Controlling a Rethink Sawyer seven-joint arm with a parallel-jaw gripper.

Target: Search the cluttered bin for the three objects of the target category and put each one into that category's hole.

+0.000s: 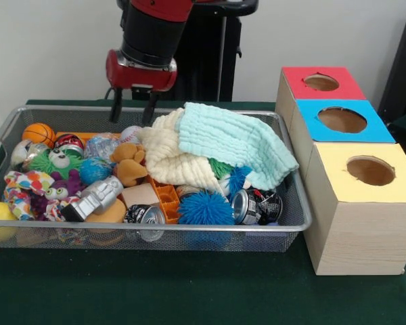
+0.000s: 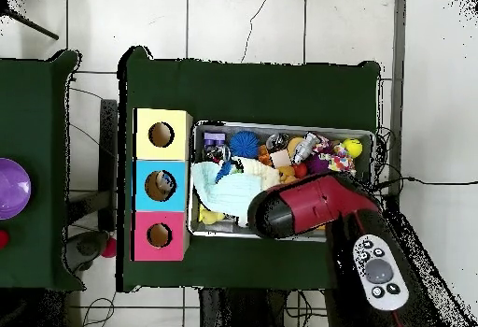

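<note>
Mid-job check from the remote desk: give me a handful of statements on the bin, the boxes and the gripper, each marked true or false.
1. The gripper hangs over the bin's far edge, holding nothing. True.
2. The three boxes run red, blue, yellow from far to near in the front view. True: red box, blue box, yellow box.
3. A mint green cloth lies folded outside the wire bin. False: it is draped over the clutter inside, partly on a cream cloth.
4. The mini basketball sits in the yellow box's hole. False: it lies in the bin's far corner.
5. A spiky blue ball lies by the bin's near wall, beside a crushed can. True.
</note>
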